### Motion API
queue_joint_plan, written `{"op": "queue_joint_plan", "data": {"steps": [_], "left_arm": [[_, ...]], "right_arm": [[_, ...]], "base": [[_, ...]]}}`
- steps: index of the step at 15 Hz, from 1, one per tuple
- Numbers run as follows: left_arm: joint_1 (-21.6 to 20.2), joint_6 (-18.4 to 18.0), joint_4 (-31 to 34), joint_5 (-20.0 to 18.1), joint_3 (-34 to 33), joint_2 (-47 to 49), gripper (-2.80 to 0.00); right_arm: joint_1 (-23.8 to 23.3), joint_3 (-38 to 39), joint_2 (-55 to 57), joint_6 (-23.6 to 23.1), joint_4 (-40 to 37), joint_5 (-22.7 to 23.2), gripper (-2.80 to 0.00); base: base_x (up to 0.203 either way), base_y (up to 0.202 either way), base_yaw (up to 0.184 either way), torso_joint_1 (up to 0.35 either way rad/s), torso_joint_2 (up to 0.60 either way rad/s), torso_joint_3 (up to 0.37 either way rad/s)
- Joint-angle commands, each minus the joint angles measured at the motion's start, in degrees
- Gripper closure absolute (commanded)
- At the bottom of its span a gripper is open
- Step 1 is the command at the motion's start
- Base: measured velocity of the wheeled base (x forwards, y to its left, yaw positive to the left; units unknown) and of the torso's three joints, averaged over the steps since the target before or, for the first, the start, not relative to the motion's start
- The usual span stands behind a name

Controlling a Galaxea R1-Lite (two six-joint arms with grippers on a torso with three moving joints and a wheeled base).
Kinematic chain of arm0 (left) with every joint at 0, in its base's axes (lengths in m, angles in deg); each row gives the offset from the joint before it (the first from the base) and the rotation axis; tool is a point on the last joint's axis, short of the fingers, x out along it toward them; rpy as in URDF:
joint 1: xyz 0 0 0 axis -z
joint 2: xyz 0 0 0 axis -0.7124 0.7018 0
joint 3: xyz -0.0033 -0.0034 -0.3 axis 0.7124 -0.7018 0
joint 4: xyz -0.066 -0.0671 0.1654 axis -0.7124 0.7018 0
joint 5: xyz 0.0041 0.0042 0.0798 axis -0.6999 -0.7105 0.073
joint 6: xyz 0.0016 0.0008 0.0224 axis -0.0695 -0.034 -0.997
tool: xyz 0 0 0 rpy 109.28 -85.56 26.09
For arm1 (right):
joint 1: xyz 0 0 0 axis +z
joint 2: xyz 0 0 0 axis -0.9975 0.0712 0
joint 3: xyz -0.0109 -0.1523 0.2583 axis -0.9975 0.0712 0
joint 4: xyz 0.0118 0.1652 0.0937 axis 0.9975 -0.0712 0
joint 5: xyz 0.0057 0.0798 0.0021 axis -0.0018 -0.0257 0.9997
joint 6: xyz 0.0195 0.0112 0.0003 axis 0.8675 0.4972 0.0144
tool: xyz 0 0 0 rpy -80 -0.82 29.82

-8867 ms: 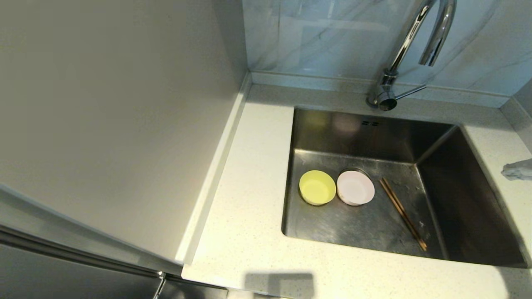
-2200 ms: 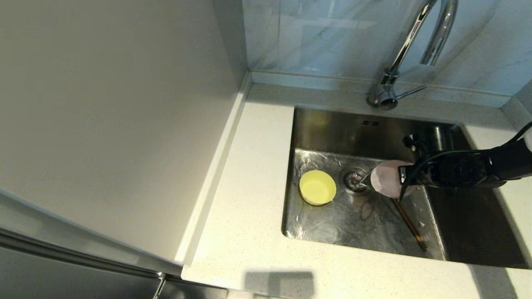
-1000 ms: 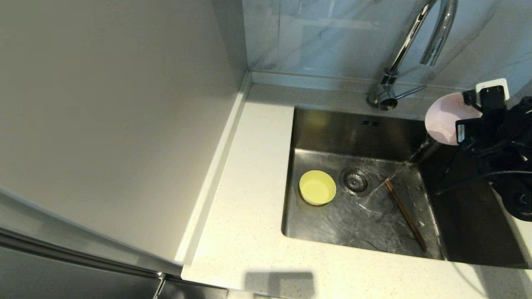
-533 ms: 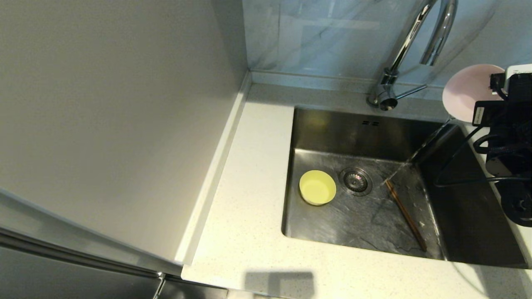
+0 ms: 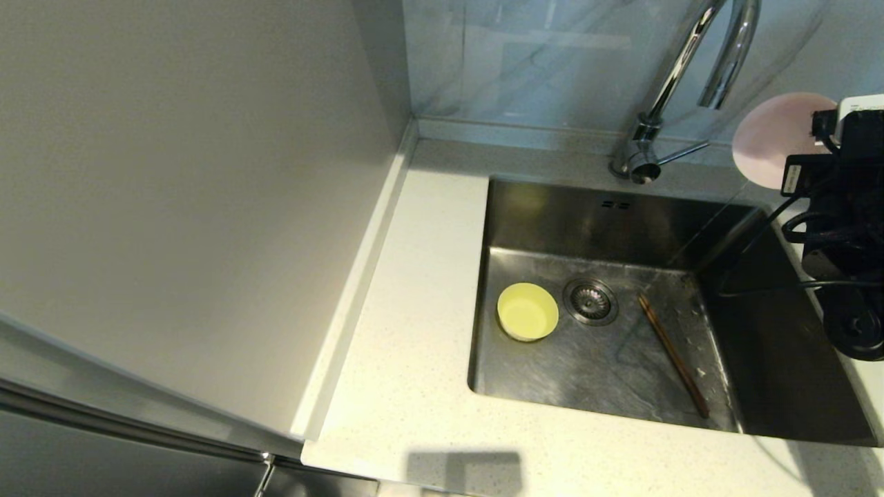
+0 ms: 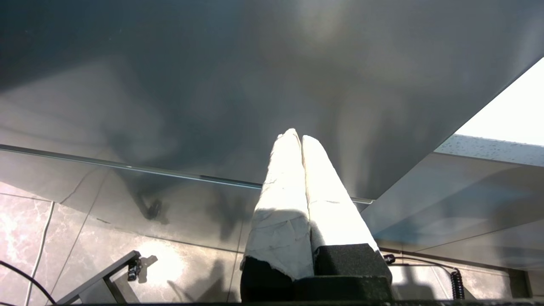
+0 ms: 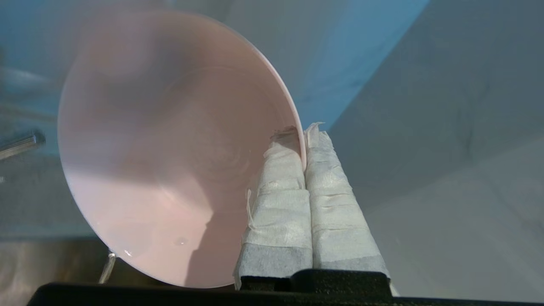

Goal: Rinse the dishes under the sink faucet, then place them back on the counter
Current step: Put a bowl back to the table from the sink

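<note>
My right gripper [image 7: 304,136] is shut on the rim of the pale pink bowl [image 5: 770,138] [image 7: 170,148], which it holds tilted on its side above the sink's back right corner, to the right of the chrome faucet [image 5: 680,83]. One finger is inside the bowl, the other outside. The yellow-green bowl [image 5: 527,311] sits on the floor of the sink [image 5: 594,366] beside the round drain [image 5: 590,301]. The brown chopsticks [image 5: 672,354] lie on the basin floor right of the drain. My left gripper [image 6: 299,137] is shut and empty, parked below the counter, out of the head view.
The speckled counter [image 5: 414,310] runs left of and in front of the sink. A plain grey-beige wall panel [image 5: 193,193] rises on the left. Marbled backsplash stands behind the faucet. The faucet's thin lever [image 5: 684,152] points right, near the held bowl.
My right gripper lifted the pink bowl out of the basin up to the back right; over the last half second it shifted slightly higher. The water pouring from it into the sink has thinned out.
</note>
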Motion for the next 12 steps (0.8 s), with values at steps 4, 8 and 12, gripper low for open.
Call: {"op": "queue_joint_plan", "data": {"steps": [4,8,12], "left_arm": [[0.0,0.0,0.0,0.0,0.0,-0.2,0.00],[0.0,0.0,0.0,0.0,0.0,-0.2,0.00],[0.0,0.0,0.0,0.0,0.0,-0.2,0.00]], "right_arm": [[-2.0,0.0,-1.6,0.0,0.5,7.3,0.00],[-2.2,1.4,-1.7,-0.7,0.5,7.0,0.00],[-6.6,-1.4,-3.7,2.2,-17.0,1.7,0.00]], "base": [[0.000,0.000,0.000,0.000,0.00,0.000],[0.000,0.000,0.000,0.000,0.00,0.000],[0.000,0.000,0.000,0.000,0.00,0.000]]}}
